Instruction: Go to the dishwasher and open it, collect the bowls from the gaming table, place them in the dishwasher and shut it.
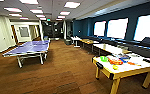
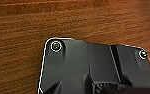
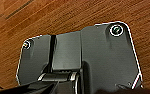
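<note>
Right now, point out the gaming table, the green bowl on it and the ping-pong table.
gaming table (image 1: 121, 72): head view, on its yellow front edge.
green bowl (image 1: 104, 58): head view, on the bowl's middle.
ping-pong table (image 1: 31, 47): head view, on its blue top.

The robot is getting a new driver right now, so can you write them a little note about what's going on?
Grippers: both wrist views look down at the wooden floor; I cannot tell whether the fingers are open or shut, and nothing shows as held.
Things: the gaming table, white-topped with a yellow edge, stands ahead to the right. On it sit a green bowl, what looks like a blue bowl and colourful game boxes.
A blue table-tennis table stands to the left.
Done: the bowls are not yet collected.
Left: pick up the bowls, load the dishwasher, close it.
</note>
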`<state>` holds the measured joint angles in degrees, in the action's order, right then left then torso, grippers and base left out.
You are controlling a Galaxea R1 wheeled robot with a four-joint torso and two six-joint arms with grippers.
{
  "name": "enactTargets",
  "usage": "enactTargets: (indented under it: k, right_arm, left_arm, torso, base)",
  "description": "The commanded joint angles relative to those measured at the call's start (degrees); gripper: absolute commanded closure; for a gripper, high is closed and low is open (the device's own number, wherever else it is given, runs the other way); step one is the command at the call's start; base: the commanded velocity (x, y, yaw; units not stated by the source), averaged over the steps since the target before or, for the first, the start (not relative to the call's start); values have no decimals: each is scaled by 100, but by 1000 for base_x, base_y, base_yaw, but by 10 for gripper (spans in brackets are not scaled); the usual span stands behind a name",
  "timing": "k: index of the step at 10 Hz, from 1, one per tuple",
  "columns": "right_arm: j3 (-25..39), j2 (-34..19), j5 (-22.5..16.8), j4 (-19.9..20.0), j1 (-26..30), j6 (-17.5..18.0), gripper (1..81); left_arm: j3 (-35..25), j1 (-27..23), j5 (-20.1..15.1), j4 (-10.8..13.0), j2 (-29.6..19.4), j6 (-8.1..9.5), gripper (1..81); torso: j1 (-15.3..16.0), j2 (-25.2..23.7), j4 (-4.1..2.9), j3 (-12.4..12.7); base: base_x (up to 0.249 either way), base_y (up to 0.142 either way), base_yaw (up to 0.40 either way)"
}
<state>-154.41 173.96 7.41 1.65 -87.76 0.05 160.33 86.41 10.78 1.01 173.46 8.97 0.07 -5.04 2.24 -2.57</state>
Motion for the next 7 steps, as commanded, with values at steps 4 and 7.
enactTargets:
  k: [4,7]
  right_arm:
    - [17,10,-267,-15,351,4,10]
    - [17,1,-267,-15,360,4,10]
  left_arm:
    - [34,-365,-208,22,-39,-18,10]
    - [25,-365,-208,-5,-65,-18,10]
  torso:
    - [0,0,0,0]
    - [0,0,0,0]
  base:
    - [0,0,0]
    - [0,0,-57]
